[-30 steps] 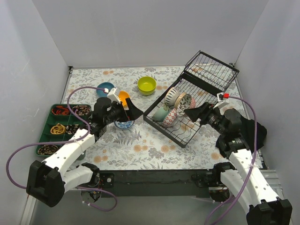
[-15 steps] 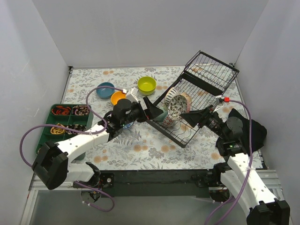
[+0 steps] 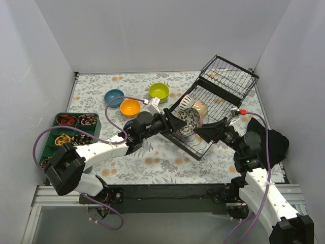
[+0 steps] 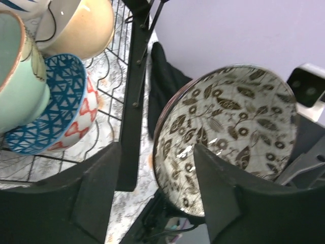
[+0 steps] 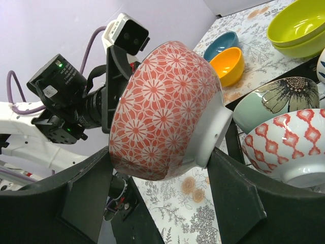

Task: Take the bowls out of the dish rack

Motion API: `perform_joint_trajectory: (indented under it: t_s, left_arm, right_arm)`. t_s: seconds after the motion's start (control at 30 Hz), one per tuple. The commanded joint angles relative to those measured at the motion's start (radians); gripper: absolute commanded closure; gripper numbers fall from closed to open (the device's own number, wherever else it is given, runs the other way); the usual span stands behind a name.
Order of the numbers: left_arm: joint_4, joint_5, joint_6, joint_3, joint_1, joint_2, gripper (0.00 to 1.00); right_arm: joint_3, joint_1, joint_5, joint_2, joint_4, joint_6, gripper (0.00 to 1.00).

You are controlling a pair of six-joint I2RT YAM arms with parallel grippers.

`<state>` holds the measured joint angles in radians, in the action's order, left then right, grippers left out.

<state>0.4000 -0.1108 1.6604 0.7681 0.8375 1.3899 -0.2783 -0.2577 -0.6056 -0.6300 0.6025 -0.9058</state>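
Reaching in from the left of the overhead view, the left gripper (image 3: pixel 179 122) has swung from the loose bowls on the table to the near corner of the dish rack (image 3: pixel 202 152). Meanwhile the right gripper (image 3: pixel 203 131) has lifted a red floral bowl (image 3: pixel 191 117) clear of the wires.

That bowl now hangs in the air at the middle of the frame, tipped on its side. Its leaf-printed inside faces the left wrist camera.

The right gripper is clamped on it. In its own view one finger sits at the rim side and the other by the white foot ring.

The left gripper's jaws are partly apart and straddle the bowl's rim (image 4: pixel 157 152). One finger (image 4: pixel 216 193) is in front of the inner face, and the other stands off the outer wall with a gap showing. It has hold of nothing yet.

Blue (image 3: pixel 114 96), orange (image 3: pixel 130 107) and lime (image 3: pixel 159 91) bowls already sit on the table at upper left. Striped (image 3: pixel 185 101) and beige (image 3: pixel 201 108) ones, among others, remain in the rack.

The bowl looks like glazed ceramic, so it is probably rigid, weighty for its size, slick under the pads, and liable to chip against wire or another bowl. The best hold seems to be across the wall at the rim, one finger inside and one outside, pushed well down. The right gripper should let go only once that pinch is firm.
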Motion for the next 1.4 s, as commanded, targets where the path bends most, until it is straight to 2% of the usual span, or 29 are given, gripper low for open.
perform_joint_trajectory:
  t_s: [0.0, 0.03, 0.07, 0.13, 0.17, 0.27, 0.33, 0.43, 0.47, 0.67, 0.8, 0.93, 1.13, 1.37]
  left_arm:
    - [0.066, 0.028, 0.012, 0.027, 0.014, 0.009, 0.52]
    - [0.066, 0.03, 0.012, 0.025, 0.017, 0.011, 0.57]
    - [0.065, 0.043, 0.01, 0.023, 0.018, 0.011, 0.67]
    - [0.063, 0.056, 0.009, 0.014, 0.02, 0.008, 0.76]
    - [0.063, 0.06, 0.01, 0.011, 0.02, 0.005, 0.85]
    - [0.056, 0.074, 0.006, -0.001, 0.02, 0.0, 1.0]
    - [0.033, 0.098, -0.002, -0.009, 0.021, -0.014, 1.0]
    - [-0.038, 0.177, -0.033, -0.016, 0.021, -0.063, 1.0]
    - [-0.064, 0.2, -0.045, -0.015, 0.021, -0.078, 1.0]
    - [-0.3, 0.396, -0.189, 0.016, 0.015, -0.193, 1.0]
    - [-0.463, 0.462, -0.28, 0.048, -0.026, -0.235, 1.0]
    - [-0.63, 0.464, -0.352, 0.069, -0.109, -0.25, 1.0]
    - [-0.731, 0.43, -0.39, 0.062, -0.267, -0.285, 1.0]
    - [-0.799, 0.419, -0.401, 0.082, -0.369, -0.175, 1.0]
  right_arm:
    - [0.004, -0.02, 0.001, 0.01, 0.141, -0.007, 0.89]
    - [0.005, -0.025, 0.003, 0.009, 0.144, -0.007, 0.89]
    - [0.008, -0.034, 0.003, 0.007, 0.152, -0.007, 0.89]
    - [0.013, -0.046, 0.004, 0.003, 0.158, -0.005, 0.88]
    - [0.016, -0.049, 0.009, 0.001, 0.161, -0.002, 0.87]
    - [0.022, -0.067, 0.018, -0.004, 0.163, 0.005, 0.86]
    - [0.022, -0.08, 0.02, -0.01, 0.163, 0.015, 0.82]
    - [0.034, -0.083, 0.024, -0.008, 0.161, 0.022, 0.62]
    - [0.039, -0.083, 0.026, -0.004, 0.161, 0.025, 0.5]
    - [0.034, -0.083, 0.067, 0.022, 0.053, 0.093, 0.24]
    - [0.019, -0.083, 0.108, 0.044, -0.046, 0.148, 0.16]
    - [-0.001, -0.083, 0.171, 0.059, -0.173, 0.208, 0.14]
    - [-0.007, -0.081, 0.202, 0.075, -0.248, 0.251, 0.13]
    - [-0.024, -0.083, 0.248, 0.101, -0.329, 0.298, 0.07]
